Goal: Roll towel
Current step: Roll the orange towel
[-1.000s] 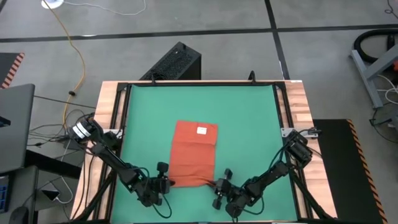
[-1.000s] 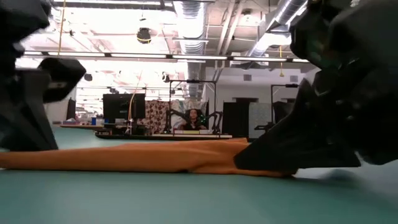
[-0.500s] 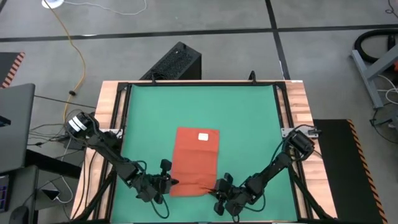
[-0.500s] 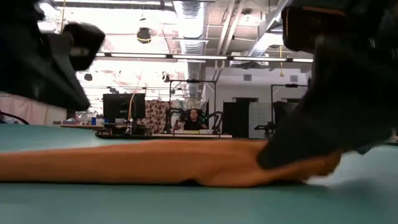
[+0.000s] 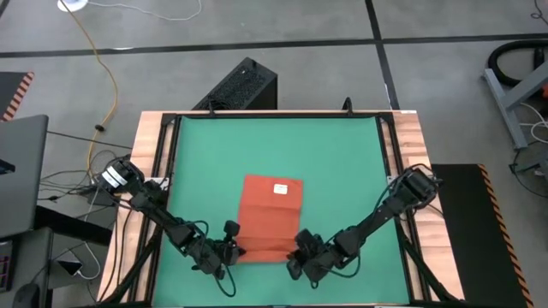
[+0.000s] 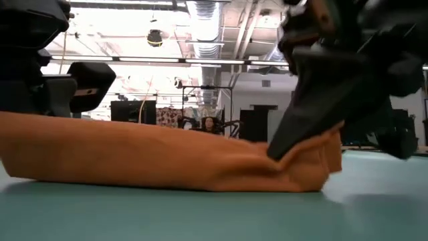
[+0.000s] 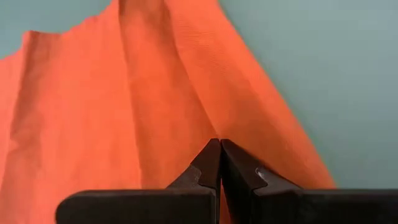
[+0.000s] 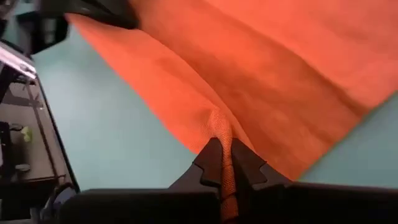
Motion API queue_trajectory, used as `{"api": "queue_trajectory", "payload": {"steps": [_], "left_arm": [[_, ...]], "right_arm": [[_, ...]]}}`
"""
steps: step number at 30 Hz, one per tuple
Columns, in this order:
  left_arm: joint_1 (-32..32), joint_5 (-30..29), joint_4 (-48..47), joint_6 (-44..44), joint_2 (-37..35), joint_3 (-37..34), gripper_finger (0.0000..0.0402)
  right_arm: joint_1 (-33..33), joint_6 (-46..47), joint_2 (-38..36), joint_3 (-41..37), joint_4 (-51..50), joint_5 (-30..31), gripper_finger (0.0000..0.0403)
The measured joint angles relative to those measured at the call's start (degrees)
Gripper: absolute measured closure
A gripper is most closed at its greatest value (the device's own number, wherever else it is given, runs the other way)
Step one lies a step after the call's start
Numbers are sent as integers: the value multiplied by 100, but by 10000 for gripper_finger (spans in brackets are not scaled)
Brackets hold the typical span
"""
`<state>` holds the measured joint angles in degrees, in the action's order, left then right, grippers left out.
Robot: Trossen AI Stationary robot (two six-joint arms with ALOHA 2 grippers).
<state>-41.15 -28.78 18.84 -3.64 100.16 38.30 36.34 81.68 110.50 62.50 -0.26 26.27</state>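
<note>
The orange-red towel [image 5: 270, 214] lies on the green mat [image 5: 274, 145], with its white tag [image 5: 279, 188] near the far edge. Its near edge is raised off the mat and shows as a long hump in the low view [image 6: 154, 161]. My left gripper [image 5: 233, 250] is shut at the towel's near left corner. My right gripper [image 5: 295, 254] is shut at the near right corner, and the towel shows in both wrist views [image 7: 124, 93] [image 8: 261, 81]. My left gripper [image 7: 220, 144] pinches the towel at its near left corner [image 7: 186, 143], coming from the near left and slanting down. Folds of cloth run to the fingertips. That end stands raised off the mat [image 6: 20, 134]. My right gripper [image 8: 222, 149] pinches a ridge of cloth at the towel's near right corner [image 8: 219, 127], which passes between the two fingers. The fingers slant down from the near right. That corner is lifted and bunched [image 6: 314, 157], while the rest of the towel lies on the mat.
Black rails and a wooden table border [image 5: 411, 145] frame the mat. A black box [image 5: 244, 85] stands on the floor beyond the far edge, and cables lie to the left. Bare mat lies on the far side of the towel and on both sides.
Both grippers have stayed shut on the towel's near corners. The right one has risen and rolled, and the left one has shifted a little. The towel's near edge has come up off the mat into a raised fold; the far part with the tag stays flat.
</note>
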Motion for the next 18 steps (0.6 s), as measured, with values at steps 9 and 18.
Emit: {"api": "queue_trajectory", "payload": {"steps": [9,18], "left_arm": [[0,304,-84,-4,0,2,401],[0,285,-611,18,-4,15,402]], "right_arm": [[-272,457,-12,2,30,-250,381],[-279,952,-22,9,47,-612,381]]}}
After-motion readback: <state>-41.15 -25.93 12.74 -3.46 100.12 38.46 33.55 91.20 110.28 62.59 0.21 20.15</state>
